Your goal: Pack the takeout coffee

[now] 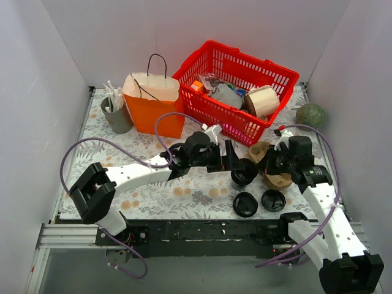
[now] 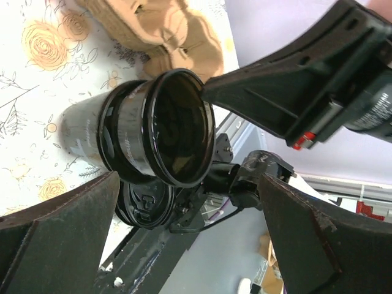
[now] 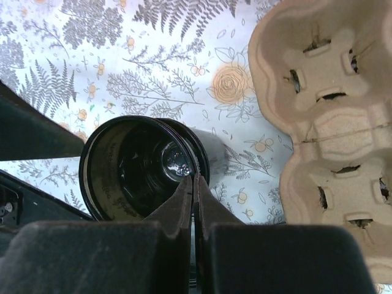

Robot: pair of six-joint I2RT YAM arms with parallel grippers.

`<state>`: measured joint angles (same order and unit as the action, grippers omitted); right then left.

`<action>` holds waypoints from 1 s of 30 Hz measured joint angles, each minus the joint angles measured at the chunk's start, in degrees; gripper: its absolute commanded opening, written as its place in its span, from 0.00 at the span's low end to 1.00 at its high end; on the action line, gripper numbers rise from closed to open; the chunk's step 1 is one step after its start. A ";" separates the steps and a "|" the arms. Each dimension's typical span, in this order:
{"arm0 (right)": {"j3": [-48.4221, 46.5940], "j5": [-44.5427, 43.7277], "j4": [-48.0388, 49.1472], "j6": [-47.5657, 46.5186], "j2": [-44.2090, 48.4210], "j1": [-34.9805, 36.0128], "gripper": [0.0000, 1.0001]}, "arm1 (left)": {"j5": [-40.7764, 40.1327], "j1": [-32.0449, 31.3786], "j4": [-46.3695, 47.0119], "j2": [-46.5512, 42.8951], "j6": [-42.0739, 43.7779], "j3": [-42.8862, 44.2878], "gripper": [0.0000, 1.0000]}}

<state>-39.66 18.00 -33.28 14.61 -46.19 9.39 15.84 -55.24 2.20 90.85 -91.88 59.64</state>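
Right up close, the right pincer [image 3: 195,184] is squeezed fully together. The seam between its two fingers sits on the rim of the takeout coffee cup [image 3: 141,165], one finger inside the wall and one outside, so it looks to have the cup pinched by its edge. The cup is open-topped and dark, with a brownish sheen inside. It sits over the flowered worktop [image 3: 153,55], though whether it stands square or leans I cannot tell.

From the opposite side the left pincer [image 2: 190,184] is spread wide, its fingers either side of the cup and clear of it, holding nothing. Just beside the right pincer lies a brown pulp cup carrier [image 3: 331,122]. One loose black lid [image 1: 245,204] and a second lid [image 1: 273,200] lie on the near side of both pincers, toward the arm bases. Well beyond the left pincer stand an orange paper bag [image 1: 156,113] and a red basket [image 1: 228,119].
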 measured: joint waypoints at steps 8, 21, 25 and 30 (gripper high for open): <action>-1.40 0.22 -0.15 0.55 0.28 0.00 0.01 | -3.17 0.00 0.83 -9.57 1.25 -6.95 0.98; -1.68 0.87 -0.35 2.14 -0.70 0.00 0.01 | -7.10 0.00 -1.33 -11.13 -0.04 -12.17 0.98; -4.72 -0.09 -1.60 1.97 -0.57 0.00 0.01 | -7.10 0.00 -1.25 -11.19 -0.57 -12.17 0.98; -11.85 -0.76 -3.04 1.49 0.81 0.00 0.01 | -7.74 0.00 -2.12 -14.64 -0.68 -12.17 0.98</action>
<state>-51.51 17.23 -36.32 16.10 -45.39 9.39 8.10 -55.24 0.08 76.20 -92.55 47.46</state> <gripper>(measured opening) 0.029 0.981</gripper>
